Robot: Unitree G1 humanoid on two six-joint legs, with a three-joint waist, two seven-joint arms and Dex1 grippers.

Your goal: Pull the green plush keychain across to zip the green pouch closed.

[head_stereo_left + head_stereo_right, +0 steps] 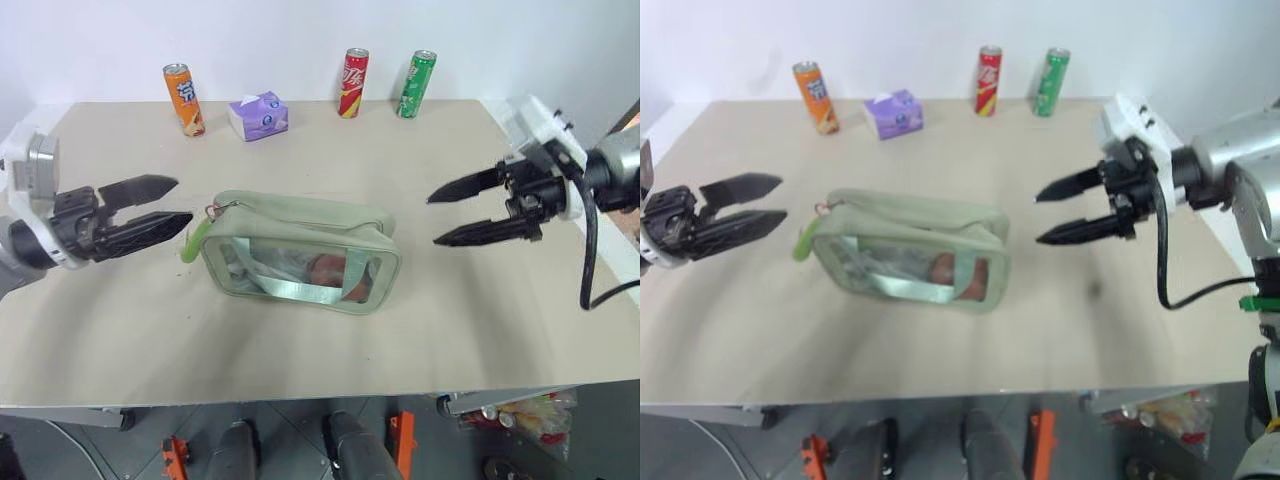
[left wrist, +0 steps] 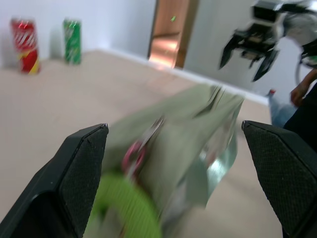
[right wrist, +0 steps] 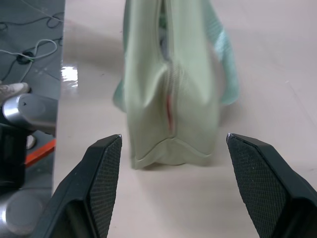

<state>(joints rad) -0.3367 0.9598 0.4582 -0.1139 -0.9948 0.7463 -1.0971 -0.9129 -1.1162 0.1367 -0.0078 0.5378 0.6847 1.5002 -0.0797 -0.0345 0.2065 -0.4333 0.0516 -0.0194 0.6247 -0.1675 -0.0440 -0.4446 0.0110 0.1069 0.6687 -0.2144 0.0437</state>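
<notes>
Left gripper [image 1: 172,205]: jaws apart, empty, we see it level at nine o'clock.
Right gripper [image 1: 445,215]: jaws apart, empty, at three o'clock.
Green plush keychain [image 1: 191,241]: fuzzy lime loop, hanging off the left end.
Green pouch [image 1: 300,252]: boxy sage fabric, clear front, long axis nine-to-three, mid-table.
</notes>
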